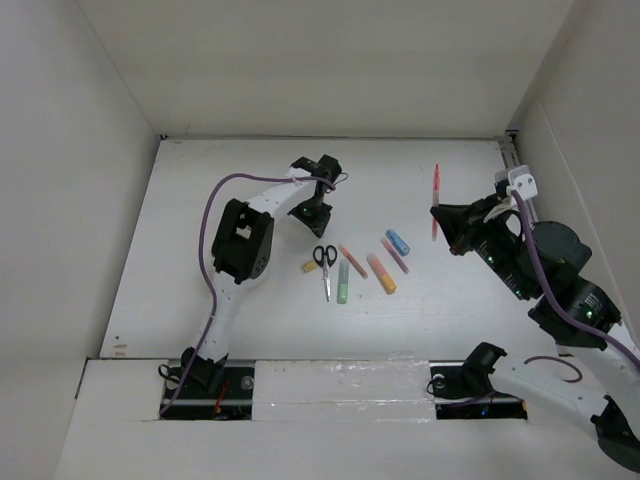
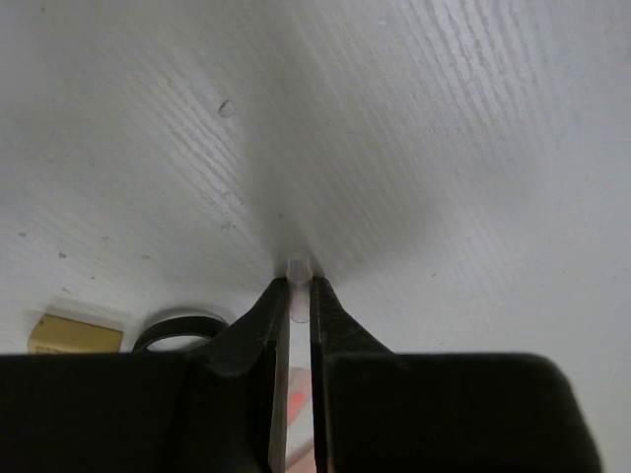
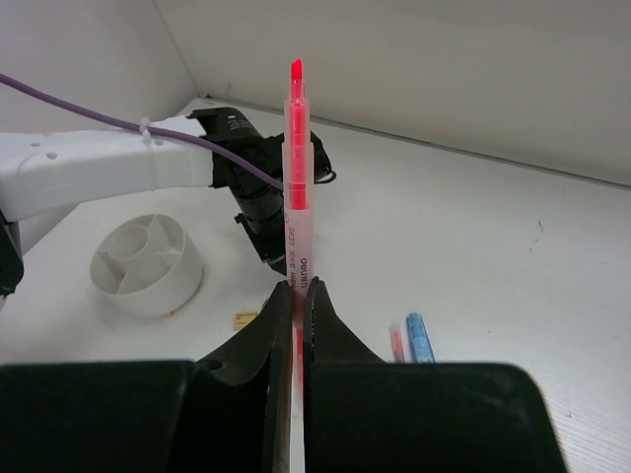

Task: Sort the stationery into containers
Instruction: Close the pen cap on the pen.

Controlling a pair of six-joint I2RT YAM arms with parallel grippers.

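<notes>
Right gripper [image 3: 296,291] was clamped on a pink pen [image 3: 296,177], holding its lower barrel so the pen stood upright above the fingers, lifted off the table [image 1: 200,300]. Left gripper [image 2: 296,288] was down at the table with its jaws pinched almost together on a small clear piece [image 2: 299,266], red showing lower between the fingers. The scissors [image 2: 177,330] and the tan eraser [image 2: 74,335] lay just in front of it.

The white tub [image 3: 148,264] sat well to the left of the right gripper, beyond the left arm's wrist, with nothing showing in the wedges that could be seen. The green marker [image 1: 343,285], orange marker [image 1: 381,272] and blue marker [image 1: 398,242] lay between the two grippers.

Both grasps looked made, so the carry to the tub seemed the step in hand. The right arm would need to swing left, keep the tall pen clear of the left arm, centre it over one wedge, then lower and release. One arm would have to wait for the other.
</notes>
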